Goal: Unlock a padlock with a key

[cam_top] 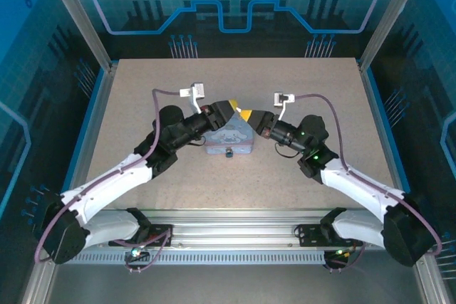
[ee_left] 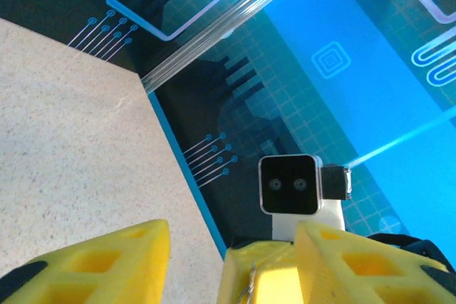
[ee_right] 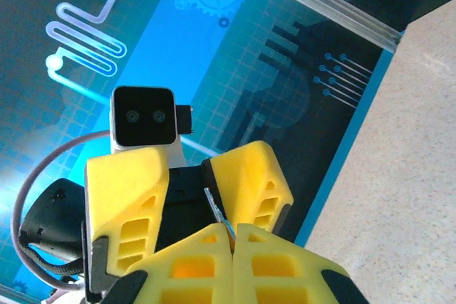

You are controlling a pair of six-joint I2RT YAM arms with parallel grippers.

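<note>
Going left to right: the left gripper (ee_left: 231, 247) sits mid-table with its yellow fingers (ee_left: 107, 265) spread well apart and nothing pinched in them. They just bracket the other arm's fingertips, and as far as I can tell they aren't touching the key. Below where the two arms meet there's the pale-blue tin (cam_top: 239, 142), with a tiny dark thing on its near edge that I'm reading as the padlock (cam_top: 229, 152). It's way too small in the top view to say if the shackle is shut, and nothing is holding it. On the right, the right gripper (ee_right: 231, 236) has its pads pressed tight together on the key (ee_right: 215, 208), a thin metal sliver poking out past the tips toward the left gripper. So progress-wise I'd say the key is in hand and that's about it. It's up in the air over the far side of the tin, nowhere near the lock, so lining it up, pushing it in and turning it are all left to do. My guess is the lock will want steadying too. For room, the table (cam_top: 142, 90) has plenty of bare surface around the tin, which sits well away from the raised frame rails and corner posts. The tight spot is the middle, since the two sets of fingers are nested into each other. I'd want the left one backed off before the right swings down, and the cable loops on both wrists are worth watching.
</note>
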